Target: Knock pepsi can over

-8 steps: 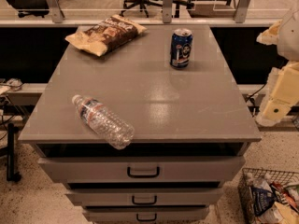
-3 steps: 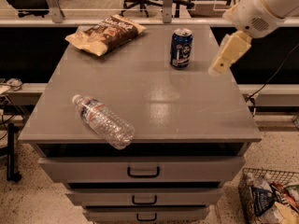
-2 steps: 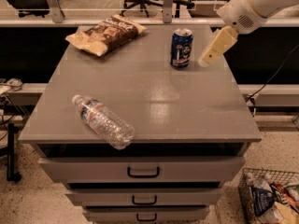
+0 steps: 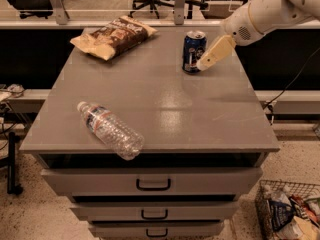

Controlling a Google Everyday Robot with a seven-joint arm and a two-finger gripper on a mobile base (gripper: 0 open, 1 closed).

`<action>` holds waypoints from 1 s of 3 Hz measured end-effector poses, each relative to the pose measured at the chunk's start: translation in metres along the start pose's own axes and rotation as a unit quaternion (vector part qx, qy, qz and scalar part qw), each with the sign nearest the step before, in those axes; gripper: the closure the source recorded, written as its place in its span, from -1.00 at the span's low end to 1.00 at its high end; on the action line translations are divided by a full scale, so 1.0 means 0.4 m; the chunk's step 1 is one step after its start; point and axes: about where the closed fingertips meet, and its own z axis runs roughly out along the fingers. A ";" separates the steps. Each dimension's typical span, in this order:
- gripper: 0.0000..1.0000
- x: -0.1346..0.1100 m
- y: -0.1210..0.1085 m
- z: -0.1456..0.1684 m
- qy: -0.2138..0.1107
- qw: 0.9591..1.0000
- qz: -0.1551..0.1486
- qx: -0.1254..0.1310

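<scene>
The pepsi can [image 4: 193,51] is dark blue with a silver top and stands upright at the back right of the grey cabinet top [image 4: 165,99]. My gripper [image 4: 205,64] comes in from the right on a white arm, its cream tip touching or just short of the can's right side, low on the can.
A brown chip bag [image 4: 114,35] lies at the back left. A clear plastic water bottle [image 4: 110,129] lies on its side near the front left edge. Drawers sit below the top. A wire basket [image 4: 290,211] of items stands on the floor at the right.
My gripper has swung in from the right side of the cabinet and moved left and down to the can's right side. The can still stands upright.
</scene>
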 end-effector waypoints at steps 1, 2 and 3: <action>-1.00 0.015 0.006 0.049 -0.052 0.998 0.040 -0.022; -1.00 0.027 0.024 0.068 -0.073 0.995 0.056 -0.036; -1.00 -0.001 0.095 0.101 -0.090 0.992 0.051 -0.077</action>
